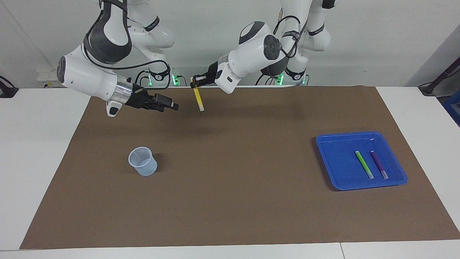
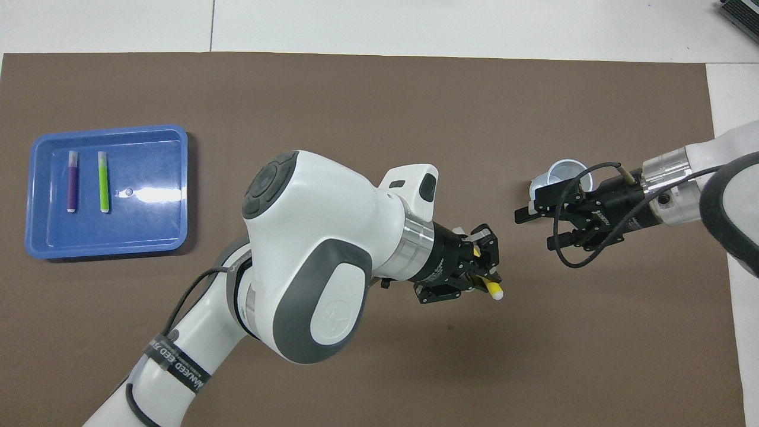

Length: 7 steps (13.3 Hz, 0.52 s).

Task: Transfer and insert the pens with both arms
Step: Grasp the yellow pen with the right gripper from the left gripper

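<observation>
In the overhead view the left arm's black two-finger gripper [image 2: 483, 279] covers most of the slim yellow pen [image 2: 493, 289], leaving only its top end showing, and the right arm's black gripper [image 2: 525, 222] overlaps part of the translucent pale-blue plastic cup [image 2: 557, 175]. Both white arms run off the picture edges in both views.

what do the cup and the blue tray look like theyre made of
Cup: likely thin translucent plastic, since the brown mat shows faintly through its pale wall. Blue tray: probably glossy moulded plastic, with a bright light glare on its floor and rounded raised rim.
</observation>
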Available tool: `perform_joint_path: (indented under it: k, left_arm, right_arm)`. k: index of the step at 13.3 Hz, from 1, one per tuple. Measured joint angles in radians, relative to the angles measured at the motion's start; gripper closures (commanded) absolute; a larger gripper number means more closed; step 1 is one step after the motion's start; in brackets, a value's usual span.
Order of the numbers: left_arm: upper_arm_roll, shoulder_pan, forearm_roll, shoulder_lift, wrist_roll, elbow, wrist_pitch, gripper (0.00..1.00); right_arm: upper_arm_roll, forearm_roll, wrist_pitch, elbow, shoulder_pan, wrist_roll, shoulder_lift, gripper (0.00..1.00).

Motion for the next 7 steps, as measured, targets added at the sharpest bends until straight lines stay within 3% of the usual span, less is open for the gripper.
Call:
perform_joint_path:
  k: [4, 7]
  left_arm:
    - [-0.002, -0.073, 0.0, 0.005, -0.005, -0.018, 0.22, 1.0]
    - [-0.002, -0.13, 0.0, 0.006, -0.006, -0.049, 0.311, 1.0]
  right_arm:
    - [0.003, 0.001, -0.011, 0.006, 0.051, 0.005, 0.0, 0.0]
    - [0.003, 0.001, -0.022, 0.01, 0.069, 0.007, -0.002, 0.0]
